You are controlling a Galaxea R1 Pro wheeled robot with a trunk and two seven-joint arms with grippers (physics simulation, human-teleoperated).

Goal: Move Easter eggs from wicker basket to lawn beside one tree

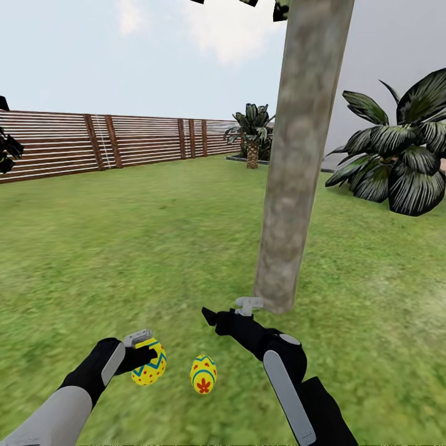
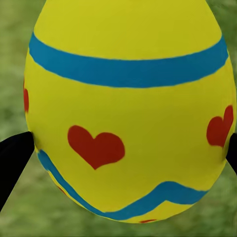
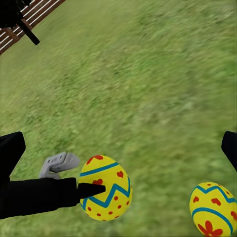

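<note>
My left gripper (image 1: 144, 355) is shut on a yellow Easter egg (image 1: 150, 365) with blue bands and red hearts, low over the lawn (image 1: 124, 248). That egg (image 2: 128, 108) sits between the black fingertips (image 2: 12, 158) in the left wrist view. A second egg (image 1: 203, 374) lies on the grass just right of it, in front of the tree (image 1: 297, 155). My right gripper (image 1: 210, 317) hangs open near the trunk's foot, with nothing between its fingers (image 3: 10, 153). The right wrist view takes in the held egg (image 3: 104, 187) and the lying egg (image 3: 213, 207). The wicker basket is out of view.
A brown slat fence (image 1: 93, 145) runs along the far left. A short palm (image 1: 253, 133) stands at the back. A big dark-leaved shrub (image 1: 402, 161) fills the right. Open grass stretches to the left and ahead.
</note>
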